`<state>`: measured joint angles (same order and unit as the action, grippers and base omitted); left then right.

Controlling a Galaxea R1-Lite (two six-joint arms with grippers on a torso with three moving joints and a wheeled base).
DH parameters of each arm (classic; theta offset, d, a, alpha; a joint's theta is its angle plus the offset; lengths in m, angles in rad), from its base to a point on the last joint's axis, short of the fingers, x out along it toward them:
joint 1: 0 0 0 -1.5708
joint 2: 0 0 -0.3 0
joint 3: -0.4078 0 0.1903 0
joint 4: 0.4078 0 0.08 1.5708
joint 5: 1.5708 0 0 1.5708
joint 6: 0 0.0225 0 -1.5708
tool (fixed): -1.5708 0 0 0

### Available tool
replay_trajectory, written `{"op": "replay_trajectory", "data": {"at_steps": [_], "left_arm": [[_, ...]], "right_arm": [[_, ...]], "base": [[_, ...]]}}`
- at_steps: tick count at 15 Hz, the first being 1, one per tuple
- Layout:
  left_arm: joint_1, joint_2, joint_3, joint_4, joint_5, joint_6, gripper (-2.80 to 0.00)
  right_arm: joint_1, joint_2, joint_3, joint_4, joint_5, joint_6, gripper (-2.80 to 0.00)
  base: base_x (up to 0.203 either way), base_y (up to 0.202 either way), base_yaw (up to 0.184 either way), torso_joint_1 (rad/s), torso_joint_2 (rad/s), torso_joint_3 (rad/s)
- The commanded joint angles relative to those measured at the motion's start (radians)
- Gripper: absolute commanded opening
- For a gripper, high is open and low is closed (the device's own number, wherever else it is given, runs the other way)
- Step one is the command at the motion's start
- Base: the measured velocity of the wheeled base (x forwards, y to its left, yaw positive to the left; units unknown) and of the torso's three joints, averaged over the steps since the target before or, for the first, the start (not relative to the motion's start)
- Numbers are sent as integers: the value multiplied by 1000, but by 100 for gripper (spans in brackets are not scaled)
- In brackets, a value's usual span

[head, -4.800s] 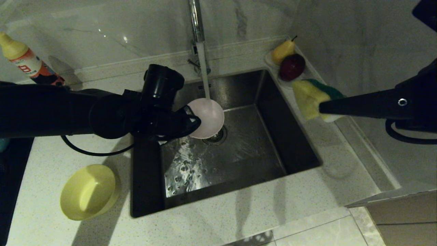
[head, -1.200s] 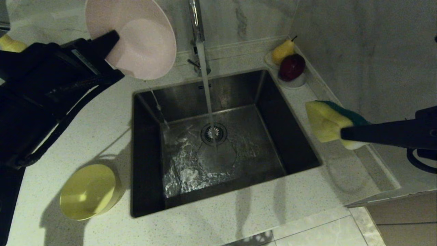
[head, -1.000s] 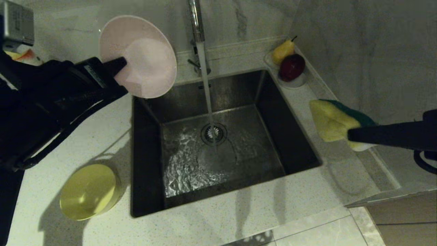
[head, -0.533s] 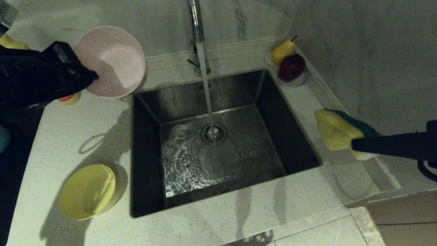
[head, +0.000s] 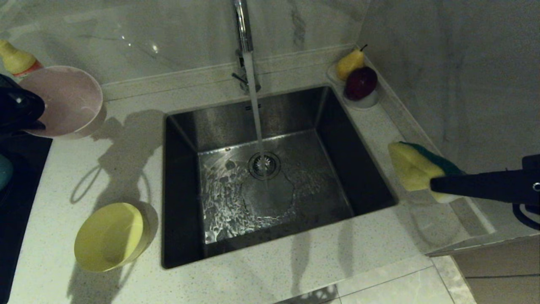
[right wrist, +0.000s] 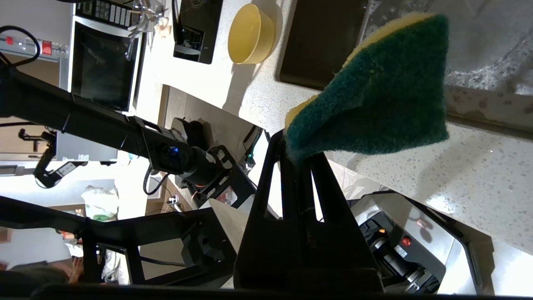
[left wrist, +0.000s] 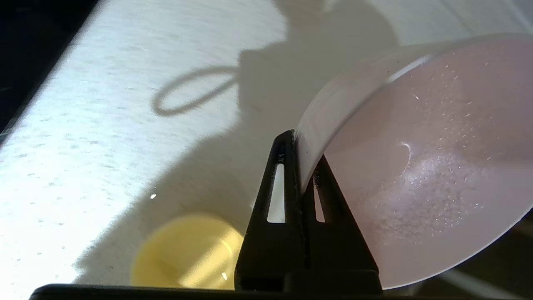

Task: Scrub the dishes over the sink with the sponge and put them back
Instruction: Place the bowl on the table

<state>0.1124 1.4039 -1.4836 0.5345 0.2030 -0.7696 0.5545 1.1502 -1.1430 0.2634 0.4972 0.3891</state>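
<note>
Left gripper: my fingers are clamped thin on the rim wall of the pink bowl, one inside, one outside. The bowl hangs tilted, mouth toward the camera, droplets speckling its inside, over the countertop at the far left, well clear of the sink.

Right gripper: my fingers are pinched on one corner of the sponge, green face and yellow layer both showing. It hangs over the counter ledge right of the sink, near its right rim.

Yellow bowl: on the counter, front left of the sink, standing upright. No blue bowl identifiable.

Risks, as I judge them:
- Wet rim, narrow pinch: the pink bowl could slip or swing if I turn the wrist fast.
- Tilted release: set down at this angle it may roll or tip.
- Corner hold on the sponge: it may pull free under scrubbing pressure.

Surroundings:
- Tap: running, water streaming onto the drain strainer.
- Detergent bottle: just behind the pink bowl, crowding the set-down spot.
- Pear and dark red fruit in a white dish at the far right corner.
</note>
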Motion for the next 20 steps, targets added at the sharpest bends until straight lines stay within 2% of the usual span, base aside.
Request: {"op": "replay_trajectory", "data": {"at_steps": [1,5,9,13,17,20], "left_arm": [[90,71,-5,3,1,-27,-280],[197,209,-15,-21,-33,-58,-280],[300,371,-24,-94,-79,-78,-280],[316,427,-38,-126,-88,-98,-280],[316,445,-58,-123,-105,-98,-280],[316,444,-56,-116,-151,-104,-280]], "right_arm": [[-1,8,0,2,3,2,-280],[1,35,1,-9,6,-1,-280],[-1,68,7,-12,9,-4,-280],[-6,82,50,-86,9,-3,-280],[-5,68,63,-90,9,-4,-280],[-5,65,65,-90,9,-3,-280]], "base": [[0,0,0,0,0,0],[0,0,0,0,0,0],[0,0,0,0,0,0],[0,0,0,0,0,0],[0,0,0,0,0,0],[0,0,0,0,0,0]]}}
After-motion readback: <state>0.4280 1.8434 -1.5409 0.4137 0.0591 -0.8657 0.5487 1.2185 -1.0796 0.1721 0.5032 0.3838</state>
